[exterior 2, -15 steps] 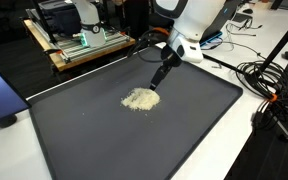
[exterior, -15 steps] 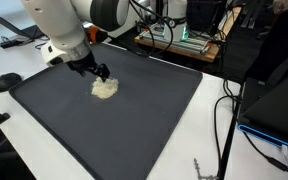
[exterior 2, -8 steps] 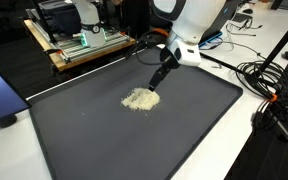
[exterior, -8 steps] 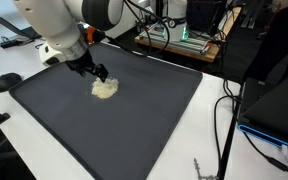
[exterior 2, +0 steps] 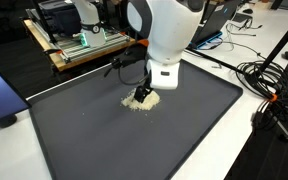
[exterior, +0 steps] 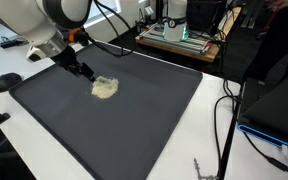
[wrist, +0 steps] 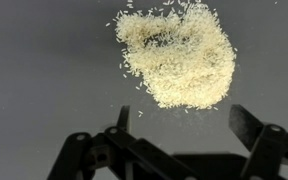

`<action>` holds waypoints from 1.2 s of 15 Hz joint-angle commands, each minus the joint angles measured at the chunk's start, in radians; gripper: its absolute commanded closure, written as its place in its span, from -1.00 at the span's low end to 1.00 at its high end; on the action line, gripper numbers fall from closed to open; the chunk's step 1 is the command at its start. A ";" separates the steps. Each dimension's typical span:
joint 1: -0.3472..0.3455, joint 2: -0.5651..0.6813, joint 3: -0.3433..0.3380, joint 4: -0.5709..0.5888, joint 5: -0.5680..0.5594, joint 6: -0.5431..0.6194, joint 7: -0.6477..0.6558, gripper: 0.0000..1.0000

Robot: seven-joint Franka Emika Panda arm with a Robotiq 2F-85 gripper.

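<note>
white grains (wrist: 176,58) distinct only in wrist view

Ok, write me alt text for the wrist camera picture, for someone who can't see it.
A heap of pale, rice-like grains lies on a dark grey mat, with a few loose grains scattered round its edge. The black gripper comes in from the bottom edge, jaws open, its fingertips short of the heap.

- No legible txt, labels, brands, nos. or signs in any view.
- Electronics rack (exterior: 184,38) at rear, both exterior views: any print too small/blurred to read.
- White arm housing (exterior 2: 169,30): no mark readable.
</note>
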 commanded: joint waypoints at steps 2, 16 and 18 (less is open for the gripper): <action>-0.089 0.020 0.016 0.031 0.125 -0.002 -0.058 -1.00; -0.210 -0.346 -0.007 -0.510 0.279 0.264 -0.224 -1.00; -0.204 -0.406 -0.019 -0.612 0.293 0.363 -0.223 -1.00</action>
